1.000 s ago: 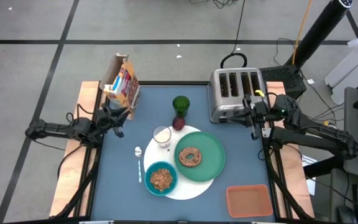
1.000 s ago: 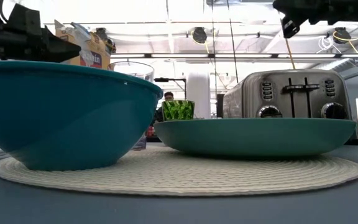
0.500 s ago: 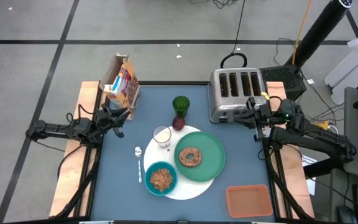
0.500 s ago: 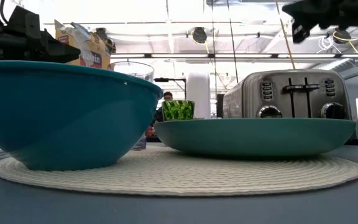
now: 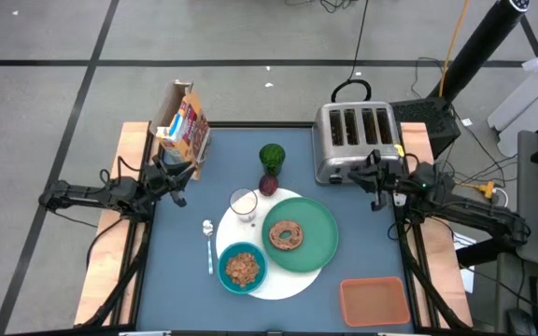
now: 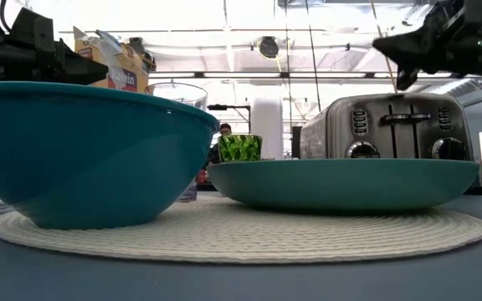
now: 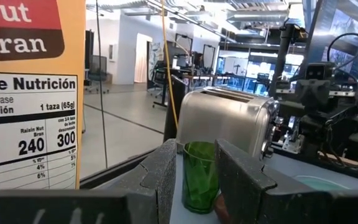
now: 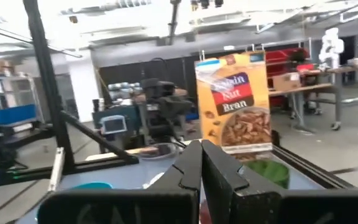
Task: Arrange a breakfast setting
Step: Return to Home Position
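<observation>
A large white round disc (image 5: 278, 280) lies on the blue table. On it sit the green plate (image 5: 314, 247) with the brown bagel (image 5: 285, 234), the teal bowl (image 5: 242, 268) of cereal and the clear glass (image 5: 244, 203). The spoon (image 5: 209, 245) lies just off the disc's left rim. The dark-red fruit (image 5: 268, 185) sits at its far rim. My left gripper (image 5: 187, 171) hovers open and empty at the table's left edge by the cereal box (image 5: 183, 129). My right gripper (image 5: 367, 177) is shut and empty in front of the toaster (image 5: 356, 140).
A green tumbler (image 5: 272, 159) stands behind the fruit, seen between my left fingers in the left wrist view (image 7: 199, 175). An orange tray (image 5: 375, 301) lies at the near right corner. Bare blue table shows at the near left and between plate and toaster.
My right gripper has come down and moved a little toward the table's left, in front of the toaster, staying shut. My left arm and the things on the table have kept still.
</observation>
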